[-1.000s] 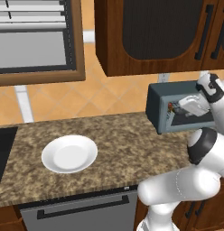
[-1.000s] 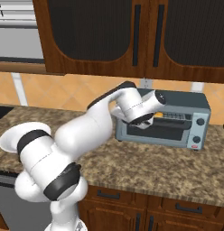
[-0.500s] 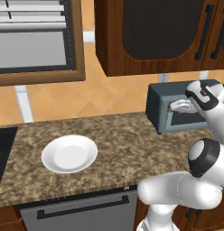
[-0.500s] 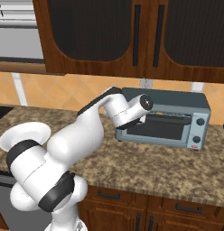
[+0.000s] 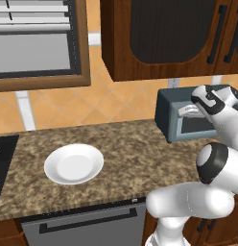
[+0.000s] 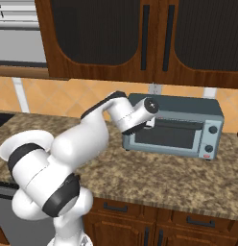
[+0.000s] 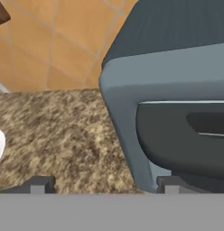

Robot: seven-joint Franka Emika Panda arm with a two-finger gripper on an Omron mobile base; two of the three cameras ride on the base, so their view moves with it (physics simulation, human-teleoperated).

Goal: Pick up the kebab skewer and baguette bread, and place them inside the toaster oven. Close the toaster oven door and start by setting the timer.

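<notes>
The gripper (image 7: pixel 101 184) had slid left along the closed oven (image 6: pixel 174 129) door (image 6: pixel 165 137); its jaws stood apart, seemingly gripping nothing. Plate (image 5: pixel 74 164) sat empty.

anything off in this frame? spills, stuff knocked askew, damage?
Nothing spilled, tipped or damaged. The toaster oven sits square on the counter with its door shut. The white plate lies flat and bare: no skewer or bread on it. The gripper is at the oven's front left corner, jaws apart, holding nothing.
</notes>
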